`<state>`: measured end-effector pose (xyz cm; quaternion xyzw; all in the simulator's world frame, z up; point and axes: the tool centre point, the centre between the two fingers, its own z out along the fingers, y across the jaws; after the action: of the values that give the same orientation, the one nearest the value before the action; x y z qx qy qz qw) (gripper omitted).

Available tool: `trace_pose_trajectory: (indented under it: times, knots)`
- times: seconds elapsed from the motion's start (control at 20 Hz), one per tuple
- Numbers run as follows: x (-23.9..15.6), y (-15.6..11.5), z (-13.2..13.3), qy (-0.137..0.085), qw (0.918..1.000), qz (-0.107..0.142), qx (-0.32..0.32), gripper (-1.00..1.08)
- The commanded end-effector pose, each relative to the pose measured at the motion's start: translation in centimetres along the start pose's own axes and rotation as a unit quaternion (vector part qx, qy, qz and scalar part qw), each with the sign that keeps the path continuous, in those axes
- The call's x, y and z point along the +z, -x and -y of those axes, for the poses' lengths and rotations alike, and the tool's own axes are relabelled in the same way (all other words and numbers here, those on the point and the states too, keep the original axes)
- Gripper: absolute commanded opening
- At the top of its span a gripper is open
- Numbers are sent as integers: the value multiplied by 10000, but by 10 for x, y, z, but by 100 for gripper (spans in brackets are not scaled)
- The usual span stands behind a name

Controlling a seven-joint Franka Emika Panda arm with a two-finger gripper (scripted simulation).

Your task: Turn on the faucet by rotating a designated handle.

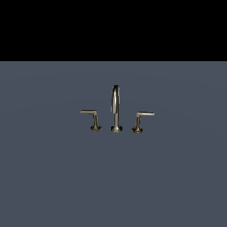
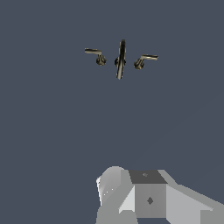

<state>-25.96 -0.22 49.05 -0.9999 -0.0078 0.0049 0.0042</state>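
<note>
You are looking at the faucet (image 1: 116,108) standing alone on the flat grey-blue surface (image 1: 53,177), a tall arched spout (image 1: 115,99) between two short L-shaped levers. The handle (image 1: 142,119) you are aiming for is sitting on the exterior view's right of the spout, its arm jutting away from the spout; its mirror twin (image 1: 91,119) is standing on the other side, arm jutting toward the exterior view's left. In the wrist view the gripper (image 2: 144,197) is showing only as a grey blocky body, well apart from the faucet and holding nothing; its fingers are not visible, so you cannot tell how far they are parted. Judging by the look, you are dealing with rigid, polished metal fixed at its flared base: it will not flex or lift, only swing about its post, and the smooth finish is likely slippery. You are best pressing or pinching near the outer end of the horizontal arm, where leverage is greatest, rather than the thin upright stem.
</note>
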Motion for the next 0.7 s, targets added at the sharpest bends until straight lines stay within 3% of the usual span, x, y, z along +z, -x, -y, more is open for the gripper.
trace_pose_trajectory:
  times: [0.0, 0.65]
  knots:
    - [0, 0, 0, 0, 10000, 0, 0, -100]
    - [26, -23, 9, -5, 9985, -4, 547, -100]
